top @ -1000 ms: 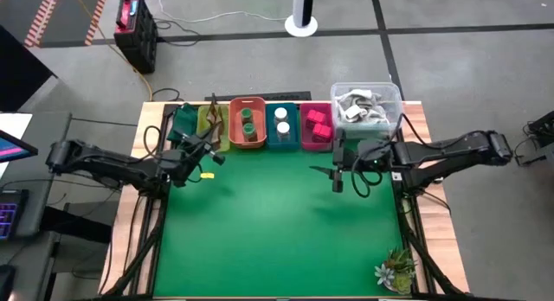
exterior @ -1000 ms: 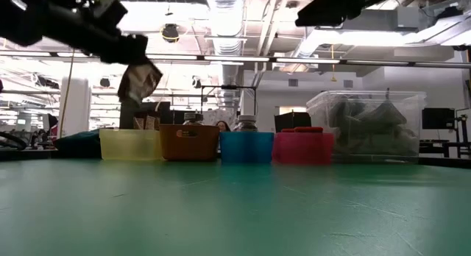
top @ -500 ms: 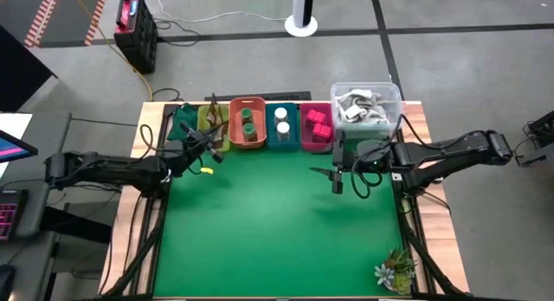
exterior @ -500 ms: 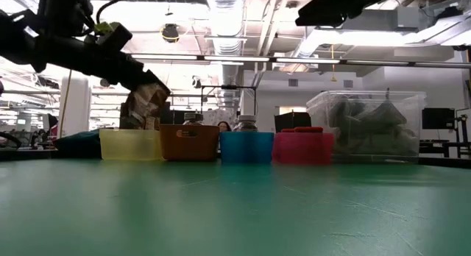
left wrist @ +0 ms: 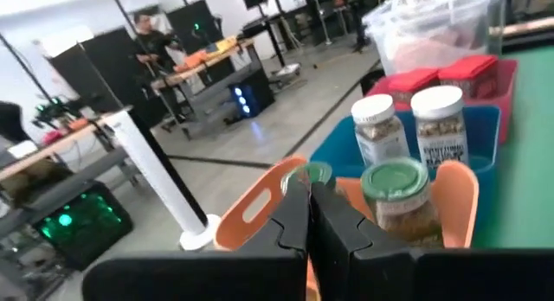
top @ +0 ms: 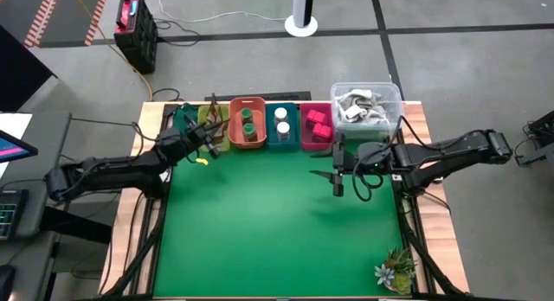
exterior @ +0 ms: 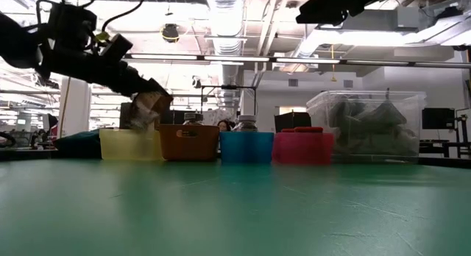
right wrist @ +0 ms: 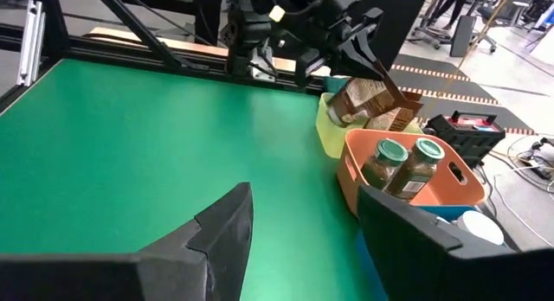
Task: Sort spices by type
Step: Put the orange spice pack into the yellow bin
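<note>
My left gripper (top: 208, 139) is shut on a brown crinkly sachet (exterior: 147, 109) over the yellow bin (exterior: 129, 144) at the far left of the bin row. The right wrist view also shows the sachet (right wrist: 362, 98), with a second sachet (right wrist: 396, 118) standing in the yellow bin (right wrist: 326, 132). Green jars (top: 248, 123) stand in the orange bin, white-capped jars (top: 281, 119) in the blue bin, and pink blocks (top: 317, 124) in the pink bin. My right gripper (top: 337, 176) hangs open above the mat, near the pink bin, touching nothing. My left gripper pinches the sachet's upper end (right wrist: 372, 76) between its two fingers. The fingers (exterior: 140, 87) slant down at it from the table's left. The sachet hangs below them, tilted, and its lower end (exterior: 144, 125) reaches the yellow bin's rim. Whether it touches the bin I cannot tell.
A clear container (top: 366, 106) of pale items stands at the right end of the bin row. A small green spiky plant (top: 396, 268) sits at the mat's near right corner. The green mat (top: 268, 223) lies open between the arms. A dark green cloth (top: 183, 121) lies left of the yellow bin.
My left gripper has moved down, lowering the sachet to just over the yellow bin. The sachet has dropped from well above the bins to the bin's rim. The gripper stays shut on it.
</note>
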`<state>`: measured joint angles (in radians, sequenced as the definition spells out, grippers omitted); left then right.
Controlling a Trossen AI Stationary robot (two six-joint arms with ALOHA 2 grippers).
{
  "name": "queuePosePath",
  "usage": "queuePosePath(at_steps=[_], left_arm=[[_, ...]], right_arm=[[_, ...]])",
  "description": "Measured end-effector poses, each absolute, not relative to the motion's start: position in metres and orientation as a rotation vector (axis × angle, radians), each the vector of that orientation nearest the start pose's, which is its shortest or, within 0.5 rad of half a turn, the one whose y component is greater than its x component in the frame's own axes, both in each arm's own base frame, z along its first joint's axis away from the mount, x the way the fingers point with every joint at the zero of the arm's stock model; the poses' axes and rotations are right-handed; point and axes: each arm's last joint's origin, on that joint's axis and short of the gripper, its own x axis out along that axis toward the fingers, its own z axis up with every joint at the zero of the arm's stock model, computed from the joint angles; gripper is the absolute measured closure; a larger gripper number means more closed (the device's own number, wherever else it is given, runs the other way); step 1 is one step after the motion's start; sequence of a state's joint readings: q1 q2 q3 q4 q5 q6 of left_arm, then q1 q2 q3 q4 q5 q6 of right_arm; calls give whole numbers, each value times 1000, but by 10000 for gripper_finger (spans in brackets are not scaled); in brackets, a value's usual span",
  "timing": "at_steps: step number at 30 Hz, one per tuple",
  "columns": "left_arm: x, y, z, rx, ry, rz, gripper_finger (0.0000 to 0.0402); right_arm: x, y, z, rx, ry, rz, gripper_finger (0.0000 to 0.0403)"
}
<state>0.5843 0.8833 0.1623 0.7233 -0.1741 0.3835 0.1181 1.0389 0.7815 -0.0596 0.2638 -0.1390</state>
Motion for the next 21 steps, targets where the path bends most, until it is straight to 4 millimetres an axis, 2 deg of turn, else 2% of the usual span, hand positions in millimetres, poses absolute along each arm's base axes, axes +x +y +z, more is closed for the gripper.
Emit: queuePosePath(at_steps=[15, 21], left_arm=[[128, 116, 189, 302, 125, 648, 401], [127, 120, 185, 284, 150, 658, 401]], right_arm=[[229, 20, 298, -195, 306, -123, 168], [229, 20, 299, -185, 293, -125, 168]])
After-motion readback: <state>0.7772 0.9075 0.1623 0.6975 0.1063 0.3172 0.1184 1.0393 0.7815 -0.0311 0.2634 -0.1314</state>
